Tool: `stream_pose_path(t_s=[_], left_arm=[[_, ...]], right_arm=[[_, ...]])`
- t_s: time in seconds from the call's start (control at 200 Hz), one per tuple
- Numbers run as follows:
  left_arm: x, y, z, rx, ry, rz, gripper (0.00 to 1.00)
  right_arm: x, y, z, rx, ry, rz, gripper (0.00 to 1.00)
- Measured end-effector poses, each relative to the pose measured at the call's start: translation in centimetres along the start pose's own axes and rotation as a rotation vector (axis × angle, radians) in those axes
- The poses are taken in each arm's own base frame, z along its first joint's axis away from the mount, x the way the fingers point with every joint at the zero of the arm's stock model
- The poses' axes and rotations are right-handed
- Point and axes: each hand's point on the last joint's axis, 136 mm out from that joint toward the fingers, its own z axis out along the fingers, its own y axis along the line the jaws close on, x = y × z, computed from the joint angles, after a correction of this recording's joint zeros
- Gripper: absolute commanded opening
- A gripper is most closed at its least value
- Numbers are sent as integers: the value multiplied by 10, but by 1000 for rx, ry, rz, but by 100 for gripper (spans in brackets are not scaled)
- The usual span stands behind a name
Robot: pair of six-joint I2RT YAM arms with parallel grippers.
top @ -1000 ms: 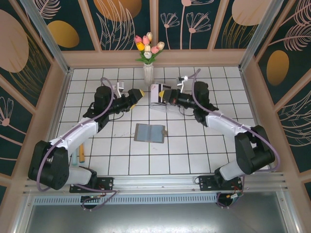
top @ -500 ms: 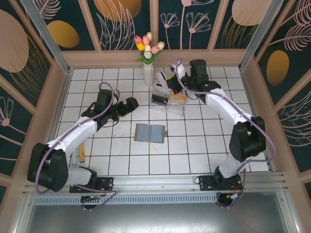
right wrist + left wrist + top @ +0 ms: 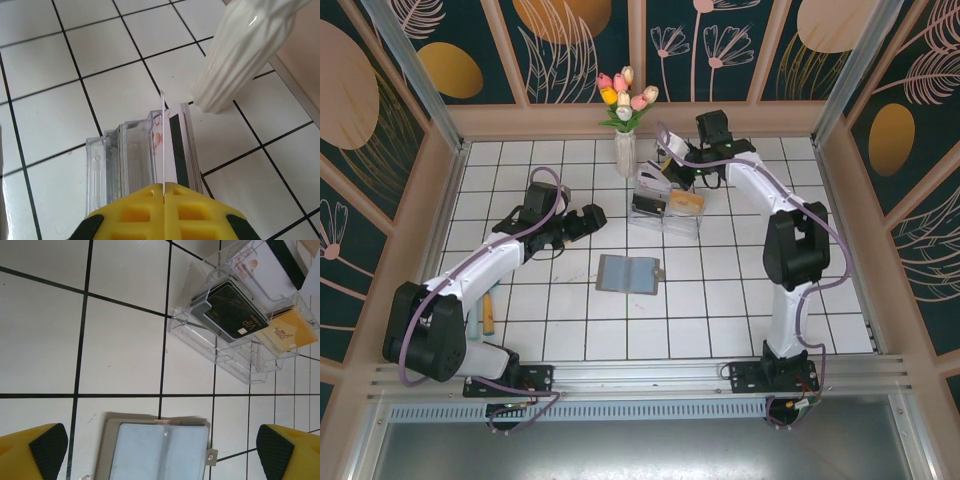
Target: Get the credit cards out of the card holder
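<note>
**R arm, filing step.** R fingers are pressed together, pinching a credit card seen edge-on as a thin pale line rising at 12 o'clock from their seam. The R gripper hangs over the clear tray. A white striped card stands in the slot just beside the pinched one, and a white vase is at 1 o'clock, near the tray's end.

L fingers are spread wide w/ nothing between them. The L gripper looks down on the card holder, which lies open and flat at 6 o'clock, tab at its right corner.

**Technique (judgement).**
- The card should be kept upright and parallel to the dividers.
- It should be let go once its lower edge sits inside a slot.
- A tilt would prob. catch a divider or nudge cards already filed.
- The wrist should keep off the vase.

**Views compared.**
- **Top view, layout:**
  - The R gripper is at 12 o'clock of the tray.
  - The card holder is at 7 o'clock of the tray, apart from it.
  - The L gripper is at 10–11 o'clock of the holder.
  - The vase is at 11 o'clock of the tray.
  - The pinch can't be read here, whereas the R wrist view makes it plain.
- **L wrist view, tray contents:**
  - It shows the contents face-on: a dark VIP card and a tan-yellow card.
  - The holder's pockets look blue-grey and bare, but a pinkish strip along its top edge can't be identified.
</note>
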Motion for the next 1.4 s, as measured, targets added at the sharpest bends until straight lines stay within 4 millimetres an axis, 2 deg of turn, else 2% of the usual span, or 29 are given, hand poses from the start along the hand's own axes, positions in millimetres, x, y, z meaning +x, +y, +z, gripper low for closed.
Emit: stream_pose_path(t_s=[0.24,0.701,0.956,1.401], left_arm=[[4,4,0,-15,15,5,99],[4,3,0,-11,20,4,99],[10,5,2,-7,37,1,99],[13,9,3,-13,44,-2,99]], right_arm=[[-8,-10,5,-17,11,-89,0],[19,-1,19,-91,101,-93,0],[24,-2,21,-86,122,-88,0],[19,-9,24,-61,141,-53,14]])
